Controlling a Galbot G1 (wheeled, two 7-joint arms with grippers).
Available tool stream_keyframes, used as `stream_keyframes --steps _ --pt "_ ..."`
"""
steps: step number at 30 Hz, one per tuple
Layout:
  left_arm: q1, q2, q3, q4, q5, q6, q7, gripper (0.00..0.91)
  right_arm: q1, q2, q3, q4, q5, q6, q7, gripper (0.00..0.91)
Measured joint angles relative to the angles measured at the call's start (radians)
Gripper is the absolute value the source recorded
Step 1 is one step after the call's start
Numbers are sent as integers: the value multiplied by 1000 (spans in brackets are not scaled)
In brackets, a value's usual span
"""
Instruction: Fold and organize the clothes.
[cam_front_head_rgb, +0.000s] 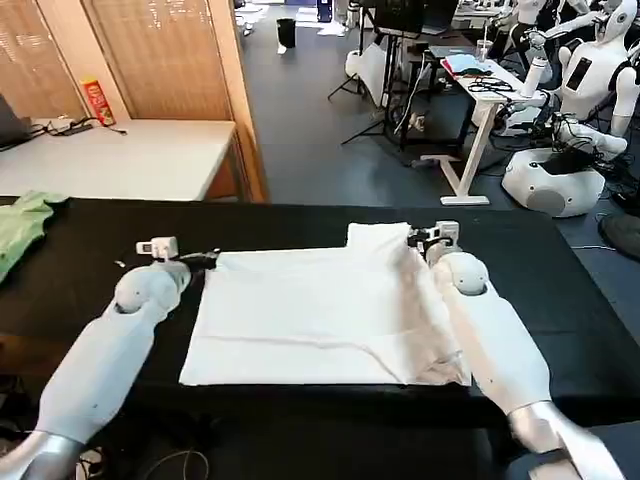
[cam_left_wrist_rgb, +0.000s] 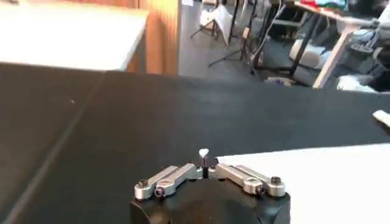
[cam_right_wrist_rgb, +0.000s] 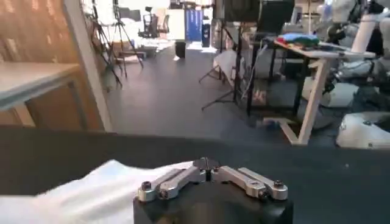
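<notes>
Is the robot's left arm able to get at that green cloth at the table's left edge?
Probably yes: bare black table lies between the left end effector and the crumpled green cloth.

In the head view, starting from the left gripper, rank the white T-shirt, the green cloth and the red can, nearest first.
From the left gripper:
1. White T-shirt, right beside it on the black table.
2. Green cloth, at the table's far left edge.
3. Red can, on the white table behind.
</notes>
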Motion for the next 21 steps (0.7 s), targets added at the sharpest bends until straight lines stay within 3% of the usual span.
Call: stream_keyframes --steps 13,19,20,21 --pt "326 163 -173 -369 -18 4 -7 10 -334 -142 83 374 25 -111 75 0" --pt "443 178 -220 -459 8 -4 -7 10 -421 -156 84 455 12 -117 31 0" --pt "452 176 -220 -461 13 -5 -7 10 -422 -156 79 456 11 -116 21 107" --pt "458 173 -220 -463 16 -6 -6 10 -422 -155 74 457 4 -115 11 878"
